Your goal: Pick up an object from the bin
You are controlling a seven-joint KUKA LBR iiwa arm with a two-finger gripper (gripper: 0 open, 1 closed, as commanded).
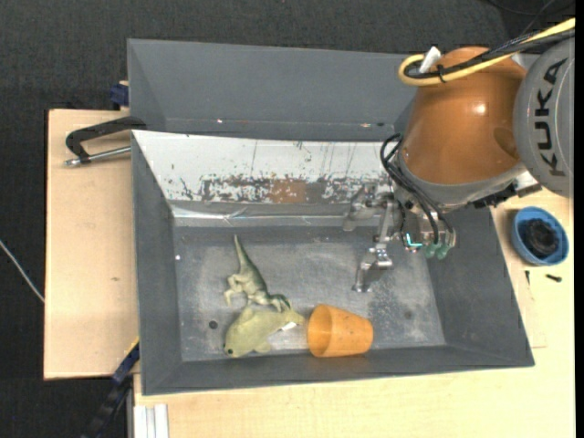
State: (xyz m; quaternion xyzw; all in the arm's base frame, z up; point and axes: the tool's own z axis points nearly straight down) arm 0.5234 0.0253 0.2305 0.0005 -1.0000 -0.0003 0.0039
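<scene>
Orange cup (339,331) on side, bin front.

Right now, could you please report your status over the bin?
Gripper over bare floor, right of centre. Nearest: orange plastic cup on its side by front wall. Green toy dinosaurs left of it. Nothing between.

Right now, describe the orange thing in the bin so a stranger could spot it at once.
Find the grey metal bin and look along its near wall, at the view's bottom. A small orange cup lies there on its side, right of two pale green toy animals. Of the three, it alone is orange, smooth and round.
</scene>
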